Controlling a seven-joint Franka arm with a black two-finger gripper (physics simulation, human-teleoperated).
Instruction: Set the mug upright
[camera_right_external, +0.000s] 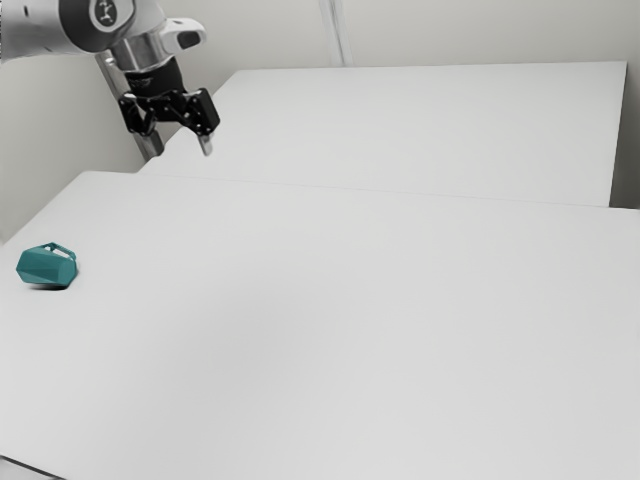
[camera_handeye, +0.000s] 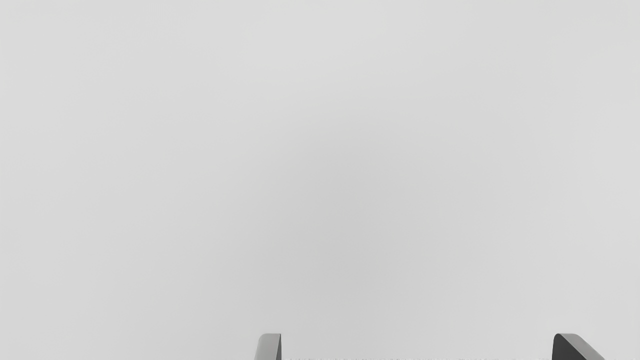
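Observation:
In the exterior view the gripper (camera_right_external: 181, 149) hangs in the air over the table's far part, well apart from the mug. A teal faceted mug (camera_right_external: 47, 266) lies on its side near the exterior view's left edge, its handle turned up. Seen in the wrist view, the gripper (camera_handeye: 417, 345) is open, its two fingers wide apart with nothing between them and bare white surface beyond.
The white table (camera_right_external: 330, 310) spreads across the foreground. Behind it stands another white surface (camera_right_external: 420, 130), with pale walls around. A dark thin edge (camera_right_external: 32, 467) crosses the exterior view's lower left corner.

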